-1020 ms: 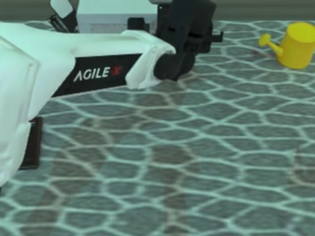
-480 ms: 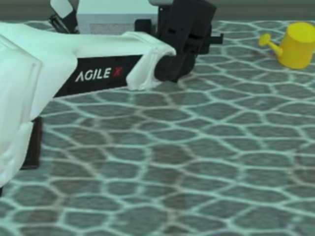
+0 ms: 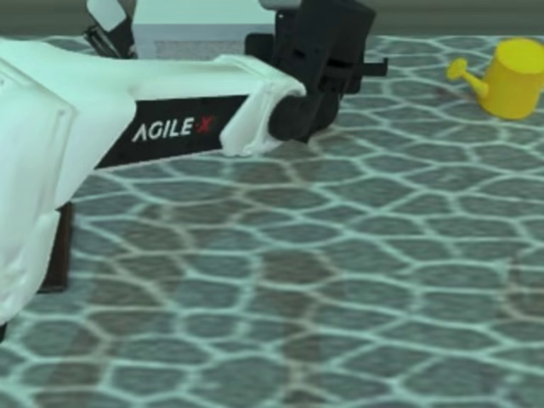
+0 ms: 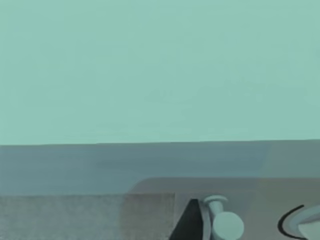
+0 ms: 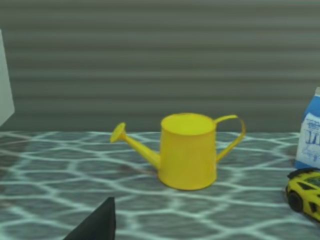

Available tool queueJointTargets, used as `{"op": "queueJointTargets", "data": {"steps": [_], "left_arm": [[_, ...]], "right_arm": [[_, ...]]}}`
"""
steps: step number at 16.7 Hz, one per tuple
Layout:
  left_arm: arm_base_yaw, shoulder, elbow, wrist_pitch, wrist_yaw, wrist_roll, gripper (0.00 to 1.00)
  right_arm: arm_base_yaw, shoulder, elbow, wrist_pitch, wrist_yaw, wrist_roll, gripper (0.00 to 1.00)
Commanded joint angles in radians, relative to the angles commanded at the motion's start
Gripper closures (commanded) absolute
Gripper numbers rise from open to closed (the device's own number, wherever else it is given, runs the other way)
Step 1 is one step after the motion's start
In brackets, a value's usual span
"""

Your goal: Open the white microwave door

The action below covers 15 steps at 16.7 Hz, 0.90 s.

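The microwave (image 3: 200,21) is sitting at the far edge of the bench (image 3: 357,280), left of centre in the top view, with only its white top and a strip of its front showing; its long axis is running left to right and its front is facing the near side of the bench. The door (image 3: 183,48) is showing as a grey speckled strip along that front, lying flat against it as far as the strip shows. The left arm (image 3: 153,119) is reaching from the left side across to the microwave, its black wrist lying over the right part of the front, and the left claw (image 3: 255,41) is lying against the front just right of the speckled strip; I cannot tell whether it is open or closed. The left wrist view is looking along the front of the microwave, showing the speckled window (image 4: 85,217), a small rounded peg (image 4: 222,220) beside a dark wedge, and the rim of a knob (image 4: 305,227). A yellow watering can (image 3: 501,76) is standing upright on the right side of the bench, its spout pointing left, well apart from the microwave. The right wrist view is showing a blue carton (image 5: 309,130) and a yellow toy car (image 5: 305,195). The right claw (image 5: 95,225) is showing there only as a dark tip, its state not visible.
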Motion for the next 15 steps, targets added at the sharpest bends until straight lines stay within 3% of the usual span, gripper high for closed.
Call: {"op": "queueJointTargets", "data": {"steps": [3, 4, 8, 15], "left_arm": [[0.0, 0.0, 0.0, 0.0, 0.0, 0.0, 1.0], [-0.062, -0.031, -0.041, -0.002, 0.002, -0.001, 1.0], [-0.058, -0.006, 0.02, -0.07, 0.019, -0.017, 1.0], [-0.023, 0.123, 0.368, -0.554, 0.126, -0.117, 1.0]], "right_arm": [[0.0, 0.0, 0.0, 0.0, 0.0, 0.0, 0.0], [0.0, 0.0, 0.0, 0.0, 0.0, 0.0, 0.0], [0.0, 0.0, 0.0, 0.0, 0.0, 0.0, 0.0], [0.0, 0.0, 0.0, 0.0, 0.0, 0.0, 0.0]]}}
